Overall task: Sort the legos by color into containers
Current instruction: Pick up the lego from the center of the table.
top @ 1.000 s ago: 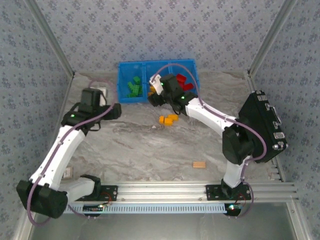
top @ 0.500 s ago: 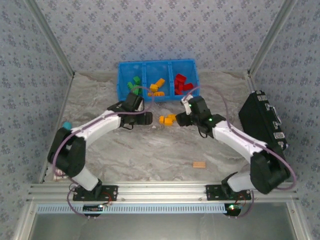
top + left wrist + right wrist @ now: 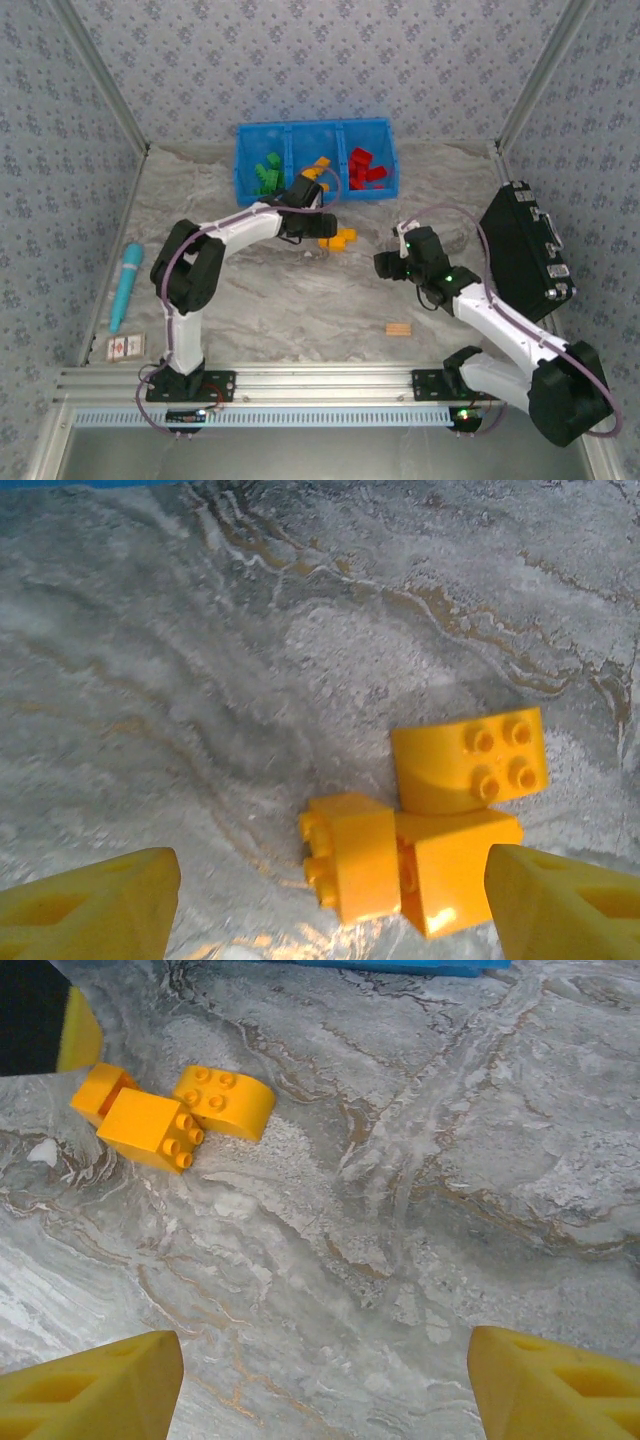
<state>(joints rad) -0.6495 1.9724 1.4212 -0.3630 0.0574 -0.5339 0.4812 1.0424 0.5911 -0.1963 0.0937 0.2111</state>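
Three orange-yellow legos (image 3: 338, 238) lie in a cluster on the marble table in front of the blue three-part container (image 3: 312, 127). My left gripper (image 3: 320, 227) hovers right over them, open. In the left wrist view, a brick on its side (image 3: 350, 858) and the one joined to it (image 3: 455, 868) lie between the fingers of the left gripper (image 3: 330, 910), with a rounded brick (image 3: 468, 762) just beyond. Green legos (image 3: 266, 176), orange ones (image 3: 318, 165) and red ones (image 3: 368, 168) fill separate compartments. My right gripper (image 3: 386, 265) is open over bare table (image 3: 320, 1400), with the cluster (image 3: 150, 1125) far to its left.
A black hard case (image 3: 525, 250) stands at the right edge. A tan wooden block (image 3: 399, 329) lies near the front, right of centre. A teal pen-like object (image 3: 125, 285) and a small card (image 3: 125, 346) lie at the left edge.
My left arm swung from the far left across to the orange bricks, and its jaws narrowed a little. My right arm drew back from the bin toward the near right.
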